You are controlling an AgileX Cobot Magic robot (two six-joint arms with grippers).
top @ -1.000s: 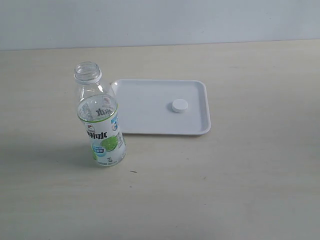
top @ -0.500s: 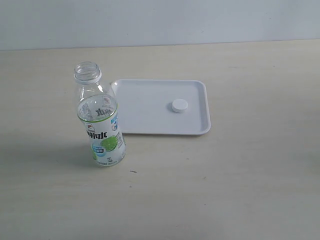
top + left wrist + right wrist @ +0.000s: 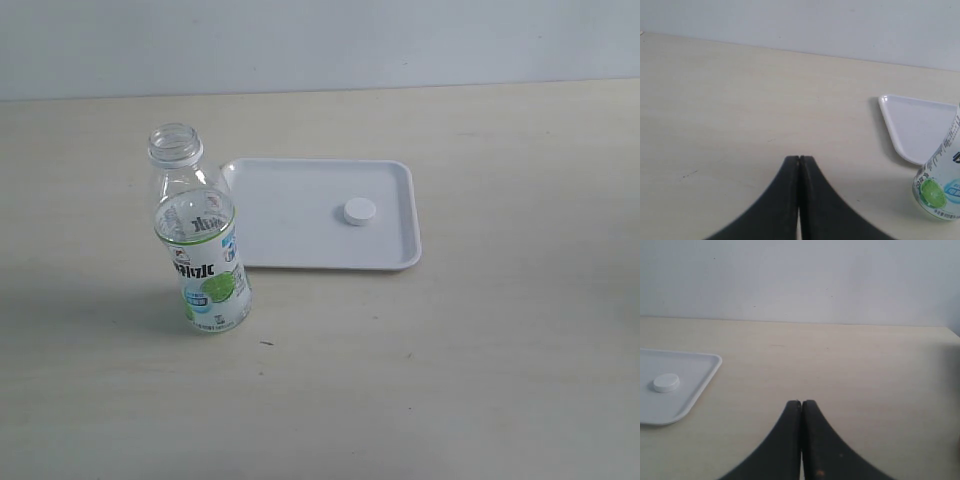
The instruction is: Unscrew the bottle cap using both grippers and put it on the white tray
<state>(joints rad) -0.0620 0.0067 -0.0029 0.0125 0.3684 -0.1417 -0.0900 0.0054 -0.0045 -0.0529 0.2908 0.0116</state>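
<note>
The clear bottle [image 3: 200, 250] with its lime label stands upright on the table, its threaded neck open, just left of the white tray [image 3: 300, 245]. On the tray's right half lies the small white bottle cap [image 3: 359, 211]. Neither arm shows in the exterior view. In the left wrist view my left gripper [image 3: 799, 159] is shut on nothing, well away from the bottle [image 3: 940, 185] and the tray's corner [image 3: 912, 125]. My right gripper [image 3: 801, 402] is also shut and empty, apart from the tray [image 3: 695, 370] and the cap [image 3: 666, 382].
The table is a pale wood-grain surface [image 3: 480, 350] that ends at a light wall [image 3: 320, 45] behind. Nothing else stands on it near the bottle and tray.
</note>
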